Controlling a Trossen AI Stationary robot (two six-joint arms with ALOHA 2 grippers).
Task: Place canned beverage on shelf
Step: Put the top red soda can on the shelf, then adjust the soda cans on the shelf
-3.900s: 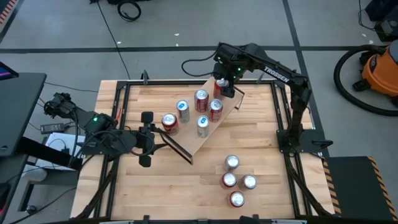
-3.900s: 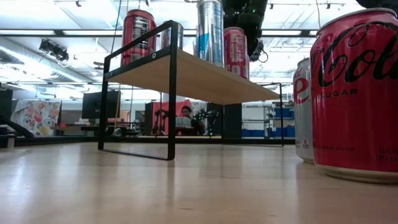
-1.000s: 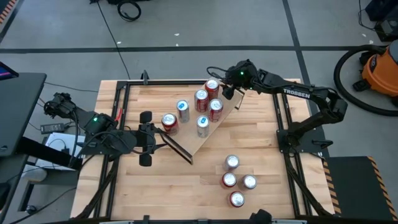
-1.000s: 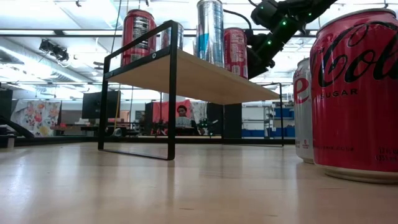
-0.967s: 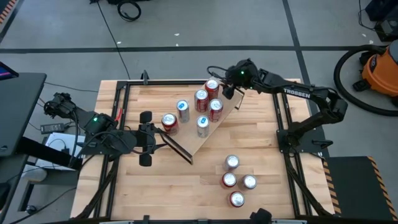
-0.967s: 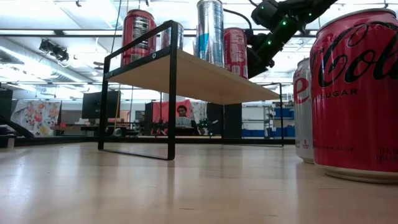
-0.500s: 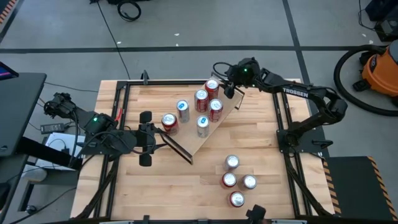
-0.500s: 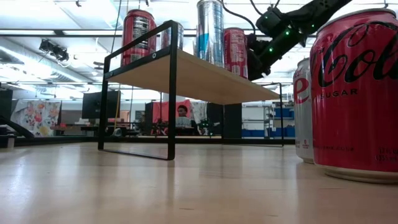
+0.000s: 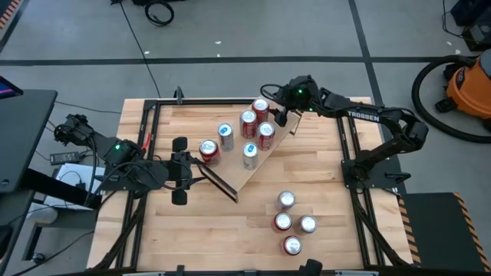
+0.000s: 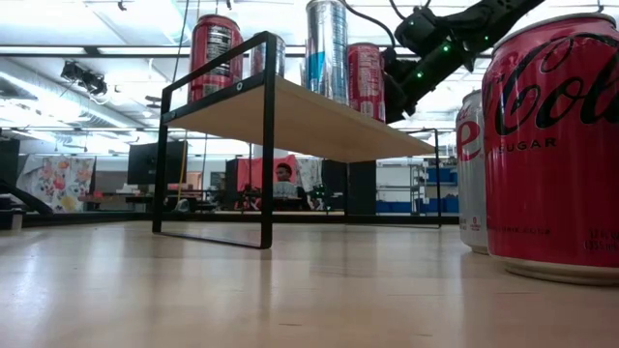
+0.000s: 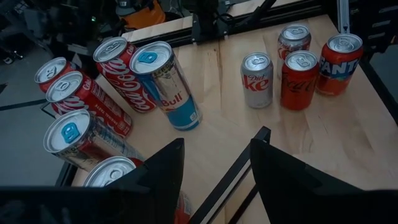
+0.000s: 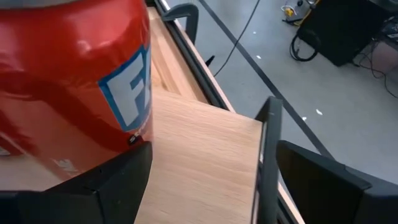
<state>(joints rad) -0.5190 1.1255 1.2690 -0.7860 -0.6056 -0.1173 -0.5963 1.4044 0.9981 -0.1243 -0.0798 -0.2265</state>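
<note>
Red-painted thin aluminium, with blue-and-white lettering on its side and a silver lid: that is the drinks can [image 12: 74, 81] I am minding, and it stands upright on the long light-wood shelf with black metal end frames [image 9: 249, 172], at the plank's far end. It sits just ahead of the right pincer [image 9: 280, 115] and off towards one finger, not between the two. The fingers are spread apart with only bare plank between them, so nothing is gripped. I judge the can stiff if full but easily dented, with a smooth, slippery wall. I would take it at mid-height across its round body, squeezing lightly, never by the rim. It is tall for its base and stands near the plank's edge, so a brush from a finger could tip it off. Five more cans [image 9: 248, 119] crowd the plank beyond it. My left pincer [image 9: 181, 165] waits at the shelf's other end, fingers apart, with the black frame bar showing between them.
</note>
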